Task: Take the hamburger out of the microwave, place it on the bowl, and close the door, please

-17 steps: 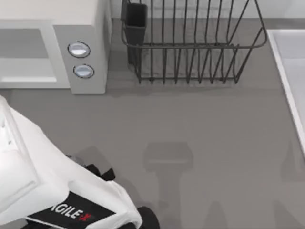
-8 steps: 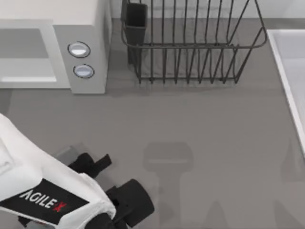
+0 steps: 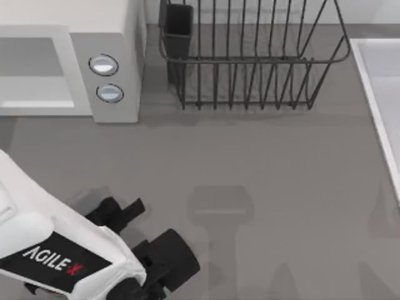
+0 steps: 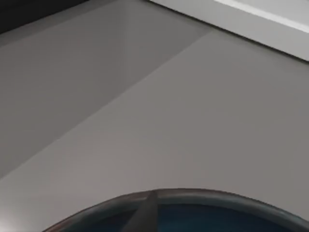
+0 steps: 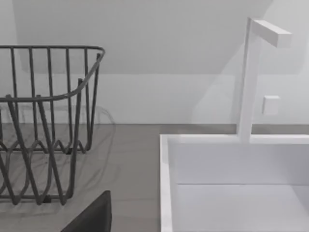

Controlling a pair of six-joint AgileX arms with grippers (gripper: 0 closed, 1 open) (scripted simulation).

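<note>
While the left gripper [image 3: 134, 209] hangs low at the table's left, the bowl [image 4: 203, 212] lies just under it. Whether it holds anything, I cannot tell. The microwave [image 3: 106, 37] sits well beyond, cavity open.

I see a grey table [image 3: 262, 162], dark wire dish rack [image 3: 250, 56] at back, white sink [image 5: 231, 183] with faucet [image 5: 251, 72] right, pale wall behind.

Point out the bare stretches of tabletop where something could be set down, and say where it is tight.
The widest bare patch is the grey tabletop in front of the dark wire rack, between the white sink's rim and the left arm. It is tight at the near left, under that arm, and between the white microwave and the rack.
</note>
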